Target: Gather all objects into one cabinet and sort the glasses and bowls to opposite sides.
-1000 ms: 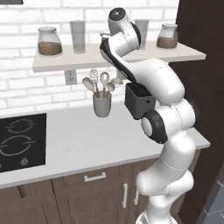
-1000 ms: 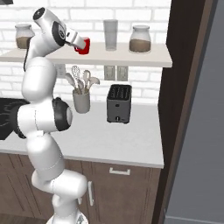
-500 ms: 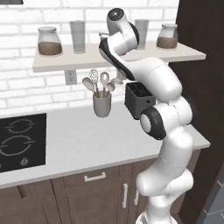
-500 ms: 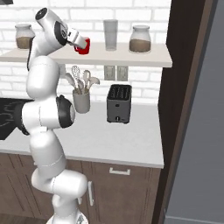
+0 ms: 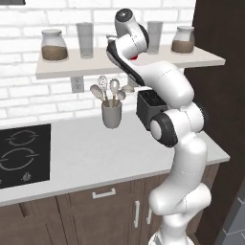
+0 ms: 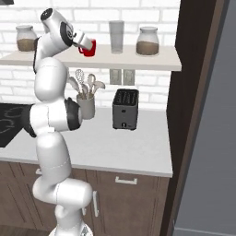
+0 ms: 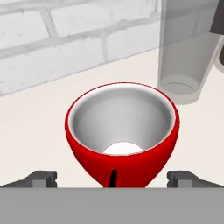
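Nothing on the shelf or tabletop has shifted since the earlier pictures; the arm holds nearly the same raised pose, its hand at the white wall shelf (image 6: 138, 62).

Nearest the hand camera, the pincer (image 7: 111, 177) is spread wide, one dark fingertip (image 7: 41, 177) to each side of the red cup (image 7: 122, 131), neither visibly pressing it. The cup stands upright on the shelf, showing its pale inside and glossy red wall; in the right base view it sits just beyond the hand, red cup (image 6: 88, 48) beside pincer (image 6: 84, 42).

Just past the cup on the same shelf stands a tall clear glass (image 7: 190, 52), near but apart. Farther along is a jar (image 6: 147, 41) with brown contents, and another jar (image 5: 53, 46) at the shelf's opposite end.

Below, on the tabletop (image 5: 105, 153), a grey utensil holder (image 5: 111, 114) with spoons stands near a black toaster (image 6: 125, 109), with the stovetop (image 5: 21, 155) off to the side. White brick wall (image 7: 65, 39) backs everything.
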You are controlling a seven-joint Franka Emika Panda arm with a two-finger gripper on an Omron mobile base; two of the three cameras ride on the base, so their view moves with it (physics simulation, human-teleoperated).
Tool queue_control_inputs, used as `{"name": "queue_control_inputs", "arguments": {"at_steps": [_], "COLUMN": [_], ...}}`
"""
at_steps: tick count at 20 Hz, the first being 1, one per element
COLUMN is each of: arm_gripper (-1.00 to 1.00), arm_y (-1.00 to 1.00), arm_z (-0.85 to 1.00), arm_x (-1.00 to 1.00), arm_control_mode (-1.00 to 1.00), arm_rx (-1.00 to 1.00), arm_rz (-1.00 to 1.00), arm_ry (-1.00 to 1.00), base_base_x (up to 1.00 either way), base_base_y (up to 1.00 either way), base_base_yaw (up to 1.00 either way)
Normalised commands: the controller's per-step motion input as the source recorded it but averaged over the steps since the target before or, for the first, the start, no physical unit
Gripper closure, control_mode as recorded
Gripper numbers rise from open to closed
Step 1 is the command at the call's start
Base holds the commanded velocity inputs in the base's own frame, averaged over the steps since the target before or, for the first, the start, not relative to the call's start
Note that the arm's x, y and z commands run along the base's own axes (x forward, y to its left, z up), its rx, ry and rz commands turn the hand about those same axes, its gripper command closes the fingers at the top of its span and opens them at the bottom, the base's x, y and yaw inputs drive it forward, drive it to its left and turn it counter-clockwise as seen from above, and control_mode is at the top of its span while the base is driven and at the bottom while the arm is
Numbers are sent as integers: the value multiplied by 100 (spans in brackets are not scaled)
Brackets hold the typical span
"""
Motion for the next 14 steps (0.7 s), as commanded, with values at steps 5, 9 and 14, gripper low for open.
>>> {"name": "queue_control_inputs", "arguments": {"at_steps": [5,9,14], "arm_gripper": [100,100,100], "arm_y": [0,-4,-16], "arm_z": [-6,-35,-52], "arm_x": [4,1,1], "arm_control_mode": [-100,-100,-100], "arm_rx": [0,0,0], "arm_rz": [0,0,0], "arm_ry": [0,0,0], "base_base_x": [0,0,0], "base_base_y": [0,0,0], "base_base_yaw": [0,0,0]}}
